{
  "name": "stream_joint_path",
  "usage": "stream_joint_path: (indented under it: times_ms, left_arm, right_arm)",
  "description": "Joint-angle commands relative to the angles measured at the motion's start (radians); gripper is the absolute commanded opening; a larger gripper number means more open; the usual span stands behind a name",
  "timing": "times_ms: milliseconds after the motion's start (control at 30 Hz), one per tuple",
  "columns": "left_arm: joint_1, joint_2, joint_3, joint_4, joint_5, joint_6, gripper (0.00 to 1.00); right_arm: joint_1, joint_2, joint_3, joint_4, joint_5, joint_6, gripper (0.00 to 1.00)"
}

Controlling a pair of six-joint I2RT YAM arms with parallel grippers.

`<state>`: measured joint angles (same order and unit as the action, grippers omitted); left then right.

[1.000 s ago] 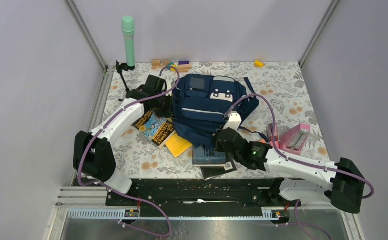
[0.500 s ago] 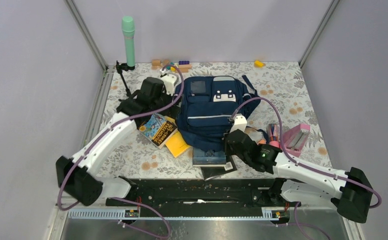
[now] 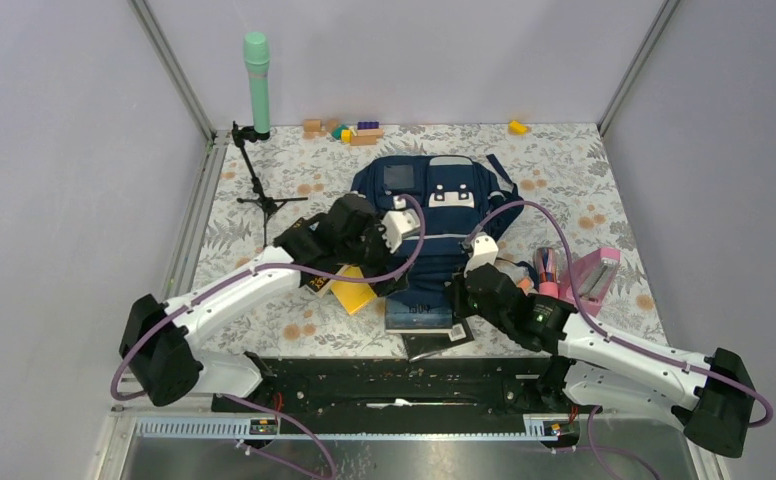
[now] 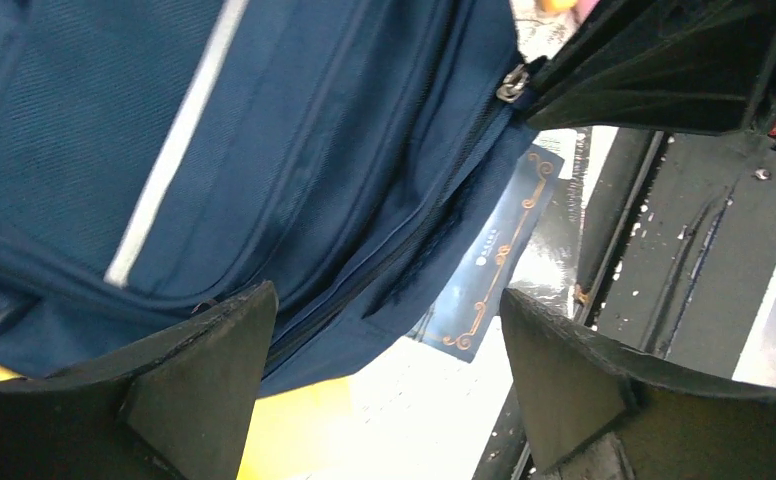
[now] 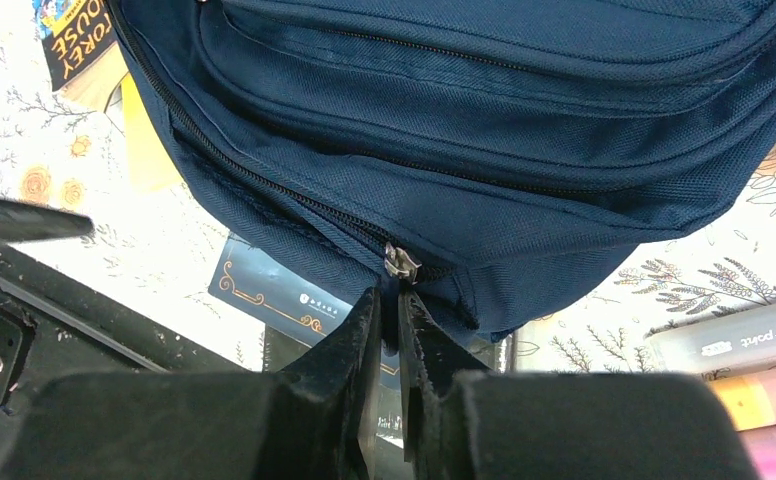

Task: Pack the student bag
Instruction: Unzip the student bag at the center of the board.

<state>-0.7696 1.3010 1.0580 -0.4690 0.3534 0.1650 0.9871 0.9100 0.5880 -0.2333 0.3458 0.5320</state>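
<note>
The right pincer [image 5: 389, 295] is clenched on the small metal zip pull [image 5: 401, 262] at the near edge of the large navy-blue fabric student bag [image 5: 524, 120], probably so it can draw the zip along its track. The left pincer [image 4: 386, 295] hangs released, jaws wide, just above the same seam, seemingly ready to pin the cloth against that tug. The bag lies flat in the middle of the floral-patterned bench [image 3: 584, 180], front pocket up. Its near edge overlaps a dark-blue book with gold ornament [image 4: 494, 270], and a yellow booklet [image 3: 352, 293] lies beside it, unpacked.

"L-point" on pale pen [image 5: 734, 345]
</note>
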Motion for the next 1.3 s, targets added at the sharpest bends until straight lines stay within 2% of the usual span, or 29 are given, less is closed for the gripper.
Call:
stream_joint_path:
  times_ms: [0, 200, 333, 600, 633, 833, 900, 1100, 1267]
  left_arm:
    - [-0.055, 0.049, 0.018, 0.071, 0.053, 0.010, 0.83]
    - [-0.072, 0.088, 0.024, 0.127, 0.006, -0.037, 0.74]
    - [-0.072, 0.128, 0.044, 0.149, 0.010, -0.072, 0.58]
    - [-0.081, 0.182, 0.055, 0.154, -0.005, -0.108, 0.59]
    - [-0.081, 0.186, 0.057, 0.157, -0.012, -0.114, 0.56]
    - [-0.082, 0.173, 0.058, 0.165, -0.081, -0.139, 0.10]
    - [-0.082, 0.141, 0.039, 0.190, -0.121, -0.144, 0.00]
    - [-0.082, -0.016, -0.038, 0.261, -0.209, -0.147, 0.00]
    - [-0.082, -0.100, -0.045, 0.236, -0.290, -0.117, 0.00]
  right_arm:
    - [-0.001, -0.037, -0.022, 0.055, -0.035, 0.023, 0.00]
    - [-0.001, -0.032, -0.026, 0.070, -0.051, 0.024, 0.00]
    - [-0.001, -0.029, -0.024, 0.070, -0.055, 0.014, 0.00]
    - [-0.001, -0.037, -0.034, 0.069, -0.056, 0.020, 0.00]
    - [-0.001, -0.037, -0.036, 0.070, -0.056, 0.020, 0.00]
    - [-0.001, -0.051, -0.032, 0.054, -0.037, 0.036, 0.00]
    - [-0.001, -0.060, -0.013, 0.012, -0.019, 0.051, 0.00]
    - [-0.026, -0.070, 0.099, -0.153, 0.013, 0.104, 0.00]
    - [-0.073, -0.091, 0.171, -0.219, -0.033, 0.121, 0.00]
